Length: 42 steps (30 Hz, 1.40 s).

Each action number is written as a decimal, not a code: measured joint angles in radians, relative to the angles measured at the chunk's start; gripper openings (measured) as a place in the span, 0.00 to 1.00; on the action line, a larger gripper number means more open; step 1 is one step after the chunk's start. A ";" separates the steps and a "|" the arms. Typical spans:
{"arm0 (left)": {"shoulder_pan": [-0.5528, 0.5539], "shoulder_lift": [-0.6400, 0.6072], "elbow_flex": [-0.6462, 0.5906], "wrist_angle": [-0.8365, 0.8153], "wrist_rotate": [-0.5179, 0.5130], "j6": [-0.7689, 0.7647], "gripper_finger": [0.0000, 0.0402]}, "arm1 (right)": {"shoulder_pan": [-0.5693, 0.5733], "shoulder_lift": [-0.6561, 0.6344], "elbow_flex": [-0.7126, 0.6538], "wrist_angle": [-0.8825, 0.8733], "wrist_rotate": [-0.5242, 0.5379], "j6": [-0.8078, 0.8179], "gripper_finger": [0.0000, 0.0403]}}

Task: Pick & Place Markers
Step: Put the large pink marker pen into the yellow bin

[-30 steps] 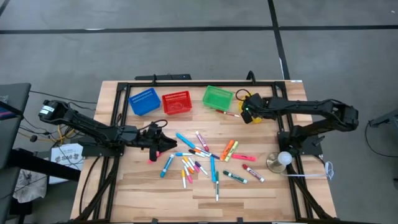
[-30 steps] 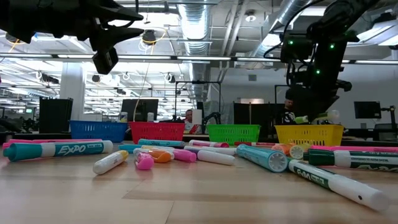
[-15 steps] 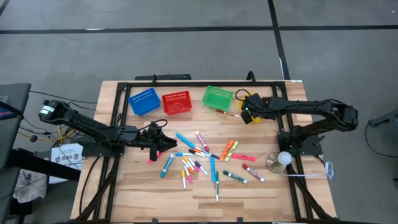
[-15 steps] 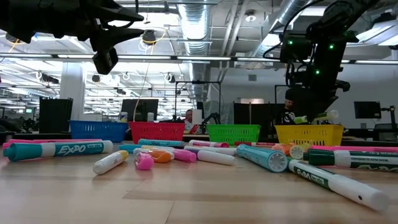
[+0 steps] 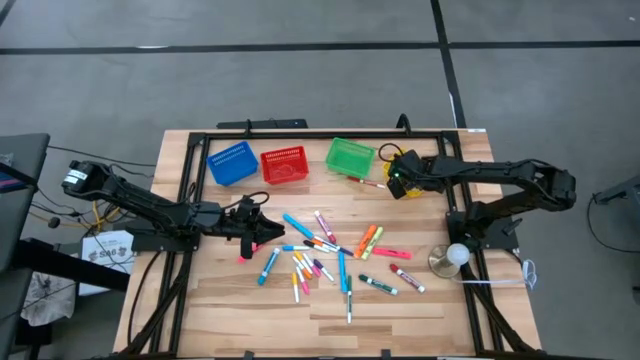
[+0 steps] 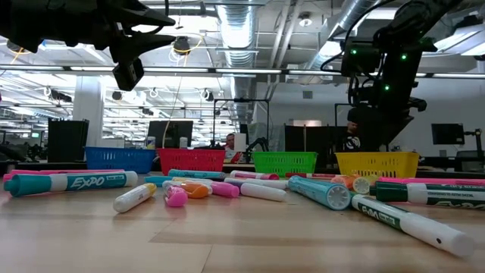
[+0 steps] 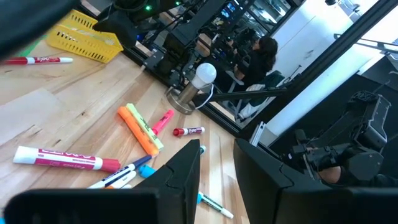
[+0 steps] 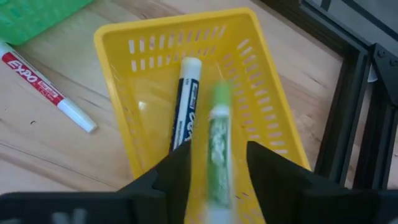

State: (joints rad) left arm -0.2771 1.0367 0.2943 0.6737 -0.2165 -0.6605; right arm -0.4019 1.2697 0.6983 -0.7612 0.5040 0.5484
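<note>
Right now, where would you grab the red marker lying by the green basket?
Take the red marker around the middle of its barrel, coming straight down from above. It lies flat on the bare table beside the green basket, and its long sides look free.

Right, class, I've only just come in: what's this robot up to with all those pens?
It is sorting markers. The right gripper hangs over the yellow mesh basket, open, a green-and-white marker blurred between its fingers above a white marker lying inside. The left gripper waits beside the scattered coloured markers on the wooden table.
</note>
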 joint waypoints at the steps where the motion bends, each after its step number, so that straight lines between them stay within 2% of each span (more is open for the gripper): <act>1: 0.000 0.000 0.000 0.000 0.000 0.000 0.24 | 0.000 0.000 0.000 0.000 0.000 0.000 0.42; 6: 0.000 0.000 0.000 0.000 0.000 -0.003 0.24 | 0.000 0.000 0.000 0.000 0.000 0.001 0.50; 13: 0.000 0.000 0.000 0.000 0.000 -0.003 0.24 | 0.016 -0.007 0.000 0.012 0.001 -0.022 0.52; 21: -0.008 0.000 0.000 0.000 0.008 -0.003 0.24 | 0.193 -0.087 0.038 0.160 -0.006 -0.033 0.48; 26: -0.013 0.000 0.000 0.000 0.008 0.001 0.24 | 0.337 -0.102 0.039 0.382 -0.010 0.006 0.47; 33: -0.013 0.000 0.000 0.000 -0.035 0.001 0.24 | 0.494 0.021 0.040 0.738 -0.011 0.027 0.47; 42: -0.013 0.000 0.000 0.000 -0.045 -0.002 0.24 | 0.593 0.320 0.040 1.126 -0.068 0.028 0.45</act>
State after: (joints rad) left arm -0.2901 1.0367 0.2943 0.6739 -0.2615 -0.6628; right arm 0.1910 1.5899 0.7383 0.3650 0.4356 0.5766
